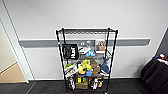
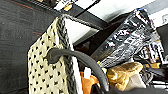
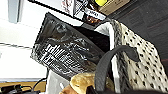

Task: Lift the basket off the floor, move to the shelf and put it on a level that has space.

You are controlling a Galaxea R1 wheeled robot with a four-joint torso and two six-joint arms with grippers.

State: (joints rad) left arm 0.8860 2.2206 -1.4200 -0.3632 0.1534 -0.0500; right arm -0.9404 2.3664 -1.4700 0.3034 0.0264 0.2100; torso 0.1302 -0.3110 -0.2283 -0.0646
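The robot is facing the shelf (image 1: 86, 60), a black wire rack standing on the dark carpet floor (image 1: 45, 87) against a white wall, and the cream woven basket (image 2: 47, 72) is hanging between the two wrist cameras, each of which is looking along one end wall and its black loop handle (image 2: 75, 58). Inside, a crinkled black foil bag (image 3: 62, 53) is leaning up above the dark rim, with a tan, bun-like thing (image 2: 123, 73) beside it. The fingers are closed on the handles, with the loops arching towards the cameras.

The step in hand is judged to be the carry towards the rack. The top level (image 1: 86, 30) is looking bare, while the tiers below are crowded with packets and boxes. To do this well, the robot should be keeping both ends at equal height so the tall bag is not tipping out, squaring up to the rack's front edge, and raising the basket above the top tier's front corners
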